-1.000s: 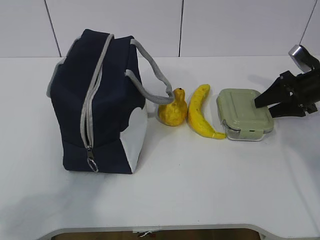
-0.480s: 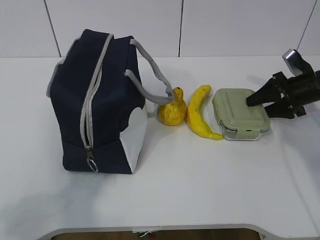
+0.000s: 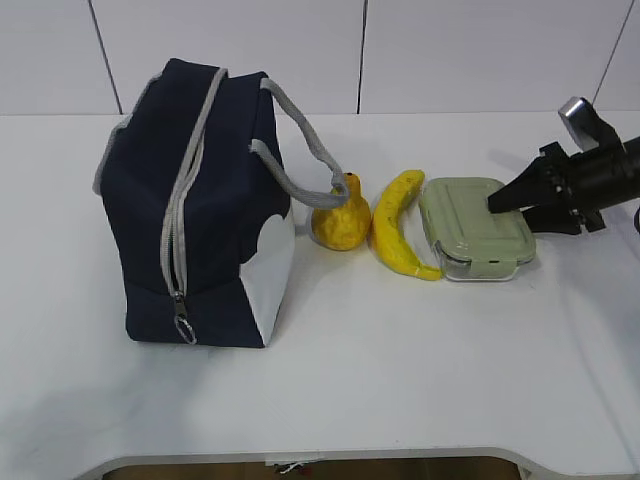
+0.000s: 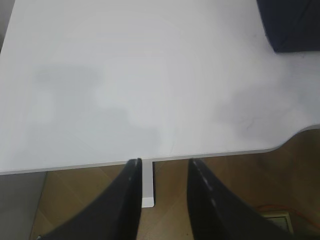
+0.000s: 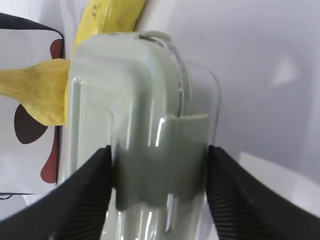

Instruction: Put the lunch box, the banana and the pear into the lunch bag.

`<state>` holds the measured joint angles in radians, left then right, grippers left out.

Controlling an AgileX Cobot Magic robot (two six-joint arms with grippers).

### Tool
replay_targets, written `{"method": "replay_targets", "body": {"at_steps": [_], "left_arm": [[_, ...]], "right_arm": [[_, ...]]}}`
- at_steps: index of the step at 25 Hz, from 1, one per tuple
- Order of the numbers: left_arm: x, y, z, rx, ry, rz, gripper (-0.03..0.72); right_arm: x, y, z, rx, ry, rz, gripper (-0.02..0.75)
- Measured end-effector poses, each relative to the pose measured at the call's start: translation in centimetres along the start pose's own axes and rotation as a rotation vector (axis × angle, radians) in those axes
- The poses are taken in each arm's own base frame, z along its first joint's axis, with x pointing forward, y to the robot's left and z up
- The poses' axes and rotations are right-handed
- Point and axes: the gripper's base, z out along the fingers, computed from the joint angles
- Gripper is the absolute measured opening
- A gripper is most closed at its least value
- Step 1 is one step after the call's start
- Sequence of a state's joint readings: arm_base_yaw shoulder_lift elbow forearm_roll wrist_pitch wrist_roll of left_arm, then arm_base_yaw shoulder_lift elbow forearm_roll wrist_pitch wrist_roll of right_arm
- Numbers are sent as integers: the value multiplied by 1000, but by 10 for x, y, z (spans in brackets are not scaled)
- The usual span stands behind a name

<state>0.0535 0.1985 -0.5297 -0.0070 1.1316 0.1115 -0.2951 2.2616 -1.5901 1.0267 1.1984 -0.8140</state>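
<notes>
The navy lunch bag [image 3: 200, 220] stands at the left, its grey zipper closed. The pear [image 3: 340, 222], the banana [image 3: 393, 232] and the green-lidded lunch box [image 3: 472, 225] lie in a row to its right, touching each other. My right gripper [image 3: 510, 215] reaches in from the right. Its open jaws straddle the box's right end. In the right wrist view the gripper [image 5: 160, 185] has a finger on each side of the lunch box [image 5: 135, 100] at its lid clip, with the banana [image 5: 107, 17] beyond. My left gripper [image 4: 162, 165] is open and empty over the table's front edge.
The white table [image 3: 400, 370] stretches in front of the objects. A corner of the navy bag [image 4: 292, 25] shows at the top right of the left wrist view. A white wall stands behind the table. The left arm is out of the exterior view.
My right gripper has moved left over the lunch box's end. The box, the banana and the pear have slid a little left toward the bag.
</notes>
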Motion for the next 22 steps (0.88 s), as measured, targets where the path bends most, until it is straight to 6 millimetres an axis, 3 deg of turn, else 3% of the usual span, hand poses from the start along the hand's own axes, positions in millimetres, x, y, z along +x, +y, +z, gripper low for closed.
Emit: {"method": "replay_targets", "body": {"at_steps": [11,22], "left_arm": [[0,0,0,0,0,0,240],[0,0,0,1,0,0,240]], "right_arm": [[0,0,-1,0,11,30,382],[1,4,-3,15,24,75,370]]}}
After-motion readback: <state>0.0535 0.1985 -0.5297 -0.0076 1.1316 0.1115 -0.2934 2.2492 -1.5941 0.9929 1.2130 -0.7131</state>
